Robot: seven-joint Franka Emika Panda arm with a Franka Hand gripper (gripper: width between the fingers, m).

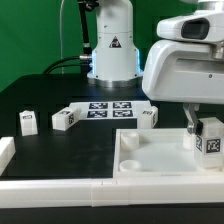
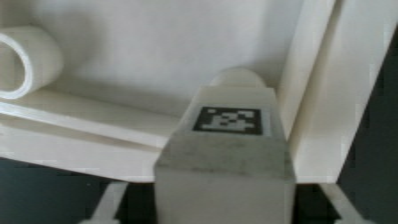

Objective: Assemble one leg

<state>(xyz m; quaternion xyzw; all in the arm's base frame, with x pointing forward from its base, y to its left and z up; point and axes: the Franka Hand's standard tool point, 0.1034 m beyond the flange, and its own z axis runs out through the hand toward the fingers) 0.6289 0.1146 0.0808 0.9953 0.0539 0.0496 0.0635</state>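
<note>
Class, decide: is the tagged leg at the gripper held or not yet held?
Not yet held. The gripper is closing on the leg, which is upright over the white tray.

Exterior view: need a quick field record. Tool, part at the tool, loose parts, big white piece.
grip: tool closing on the leg
position: leg upright at the tray corner on the exterior view's right; contact cannot be told
loose legs: three loose legs on the table
marker board: marker board lies flat among them
tray state: flat, no leg fitted
</note>
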